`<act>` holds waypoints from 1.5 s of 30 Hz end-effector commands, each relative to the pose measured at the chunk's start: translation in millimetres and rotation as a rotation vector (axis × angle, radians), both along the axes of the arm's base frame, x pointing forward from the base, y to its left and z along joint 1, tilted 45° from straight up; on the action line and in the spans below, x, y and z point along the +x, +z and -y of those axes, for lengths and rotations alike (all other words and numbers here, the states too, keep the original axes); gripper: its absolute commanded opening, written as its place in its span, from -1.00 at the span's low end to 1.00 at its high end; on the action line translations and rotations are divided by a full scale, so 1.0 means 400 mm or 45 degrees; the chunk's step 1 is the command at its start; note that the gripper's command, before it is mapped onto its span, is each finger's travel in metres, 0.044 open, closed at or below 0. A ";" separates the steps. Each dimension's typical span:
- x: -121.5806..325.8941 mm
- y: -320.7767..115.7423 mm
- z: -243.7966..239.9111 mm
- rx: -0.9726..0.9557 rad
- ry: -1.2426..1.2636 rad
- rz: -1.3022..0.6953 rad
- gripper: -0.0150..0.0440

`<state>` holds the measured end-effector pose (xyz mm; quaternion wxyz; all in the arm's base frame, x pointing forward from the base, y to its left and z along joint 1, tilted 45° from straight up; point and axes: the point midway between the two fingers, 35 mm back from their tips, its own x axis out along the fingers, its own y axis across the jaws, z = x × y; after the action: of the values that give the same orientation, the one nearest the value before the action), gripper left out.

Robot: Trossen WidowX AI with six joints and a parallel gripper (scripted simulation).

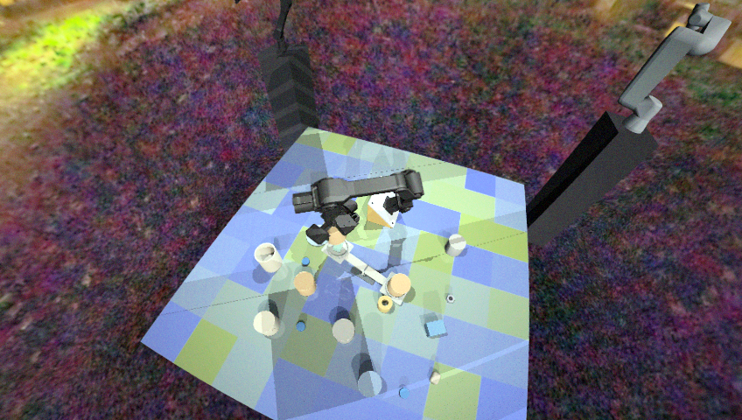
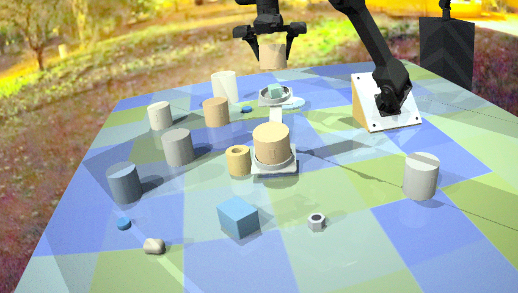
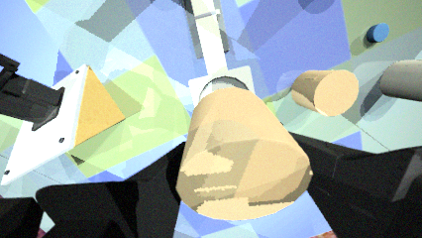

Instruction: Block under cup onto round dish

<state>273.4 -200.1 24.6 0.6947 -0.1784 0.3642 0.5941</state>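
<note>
My gripper (image 2: pixel 273 58) is shut on a tan cup (image 2: pixel 272 56) (image 3: pixel 243 159) (image 1: pixel 336 236) and holds it in the air above the raised far end of the balance (image 2: pixel 275 114) (image 1: pixel 368 270) (image 3: pixel 210 47). A pale green block (image 2: pixel 274 90) (image 1: pixel 338 248) sits uncovered in the ring at that end. The other tan cup (image 2: pixel 272 143) (image 1: pixel 399 284) stands upright in the ring on the near, lower end. The round pale blue dish (image 2: pixel 295 102) (image 1: pixel 312 242) lies on the table beside the far end, partly hidden by the balance and by the gripper.
Near the far end stand a white hollow cup (image 2: pixel 224 86) (image 1: pixel 268 258), a tan cylinder (image 2: pixel 216 112) (image 1: pixel 304 283) (image 3: pixel 336 92) and a blue disc (image 2: pixel 247 109) (image 1: pixel 305 261). A yellow hollow cylinder (image 2: pixel 238 161) (image 1: pixel 384 304) stands beside the near cup. The arm's wedge base (image 2: pixel 363 108) is right.
</note>
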 end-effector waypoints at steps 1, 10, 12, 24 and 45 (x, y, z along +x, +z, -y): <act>-0.002 -0.004 0.003 -0.002 -0.002 0.001 -0.49; -0.129 -0.176 0.091 -0.029 0.022 0.013 -0.49; -0.163 -0.214 0.102 -0.032 0.031 0.006 -0.49; -0.341 -0.396 0.127 -0.031 0.068 0.016 -0.49; -0.374 -0.503 0.059 -0.029 0.073 0.033 -0.49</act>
<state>122.9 -224.3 -174.4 0.6774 -0.2034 0.3554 0.6111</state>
